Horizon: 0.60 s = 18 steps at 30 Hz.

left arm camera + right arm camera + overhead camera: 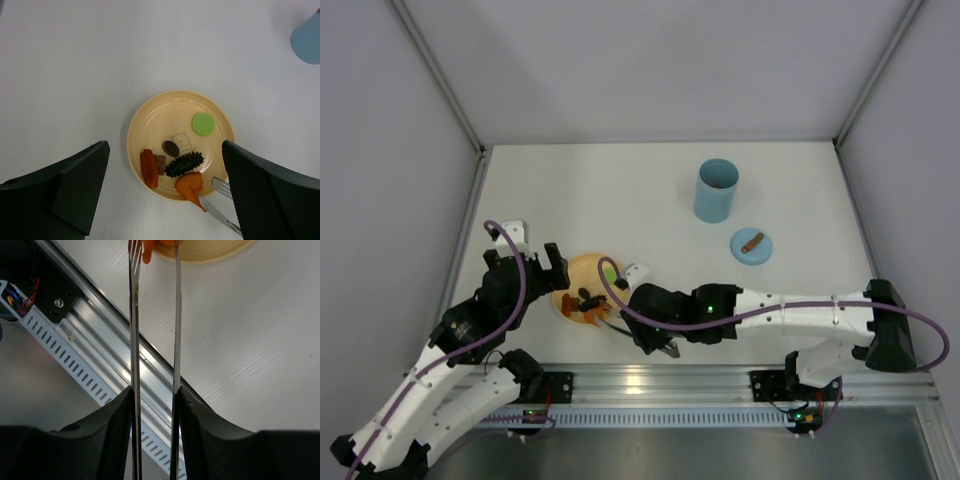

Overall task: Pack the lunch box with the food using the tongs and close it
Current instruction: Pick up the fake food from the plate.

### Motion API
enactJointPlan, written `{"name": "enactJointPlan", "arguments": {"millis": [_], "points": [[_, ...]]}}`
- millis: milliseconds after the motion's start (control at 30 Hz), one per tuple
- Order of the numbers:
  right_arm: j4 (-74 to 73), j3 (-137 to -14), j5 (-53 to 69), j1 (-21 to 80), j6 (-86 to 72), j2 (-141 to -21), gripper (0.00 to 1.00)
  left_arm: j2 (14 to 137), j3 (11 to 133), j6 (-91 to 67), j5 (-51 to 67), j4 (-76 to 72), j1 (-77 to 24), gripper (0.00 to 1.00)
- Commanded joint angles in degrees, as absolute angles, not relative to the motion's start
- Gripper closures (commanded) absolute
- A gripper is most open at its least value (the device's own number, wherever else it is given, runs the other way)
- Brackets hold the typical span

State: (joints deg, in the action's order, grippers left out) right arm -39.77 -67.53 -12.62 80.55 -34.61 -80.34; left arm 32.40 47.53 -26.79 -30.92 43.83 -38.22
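**Gripping the tongs at the plate rim, lunch box uncovered**

The right gripper [154, 392] is clamped on the long, thin silver metal tongs [176, 315]. One black finger presses against the outside of each tong arm. The two arms run parallel with a narrow gap between them, so the tongs are squeezed partway and not fully together.

The tong tips reach the near right rim of the flat, round yellow-orange plate [165, 107]. The narrow end of an orange toy food piece [189, 184] lies between the tips. Whether the tips pinch it cannot be told.

The left gripper [165, 150] hovers above the plate with its jaws spread wide, holding nothing.

Other food on the plate:
- A flat green disc [203, 123] lies in the far right part.
- A small dark brown oval [170, 147] lies near the centre.
- A black spiky piece [184, 164] lies just nearer than the oval.
- An orange-red piece [148, 168] lies left of the spiky piece, with a small brown block [160, 162] touching it.

The light blue, tall cylindrical lunch box [717, 195] stands upright on the white table [620, 190]. It is beyond the plate and to the plate's right, well apart from it, with its top uncovered. The matching round blue lid [760, 252], with a small brown handle, lies flat on the table to the right of the plate, apart from the lunch box.
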Motion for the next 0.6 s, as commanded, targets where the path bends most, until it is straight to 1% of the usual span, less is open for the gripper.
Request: {"name": "enactJointPlan", "arguments": {"millis": [0, 567], "points": [[-35.95, -67.59, -14.32, 82.79, -36.56, -79.63, 0.61, 32.17, 47.64, -26.72, -31.2, 43.07, -38.41, 0.01], [-35.24, -67.76, -14.06, 83.94, -36.91, -82.0, 0.61, 32.26, 47.55, -26.72, -31.2, 43.07, -38.41, 0.01]]}}
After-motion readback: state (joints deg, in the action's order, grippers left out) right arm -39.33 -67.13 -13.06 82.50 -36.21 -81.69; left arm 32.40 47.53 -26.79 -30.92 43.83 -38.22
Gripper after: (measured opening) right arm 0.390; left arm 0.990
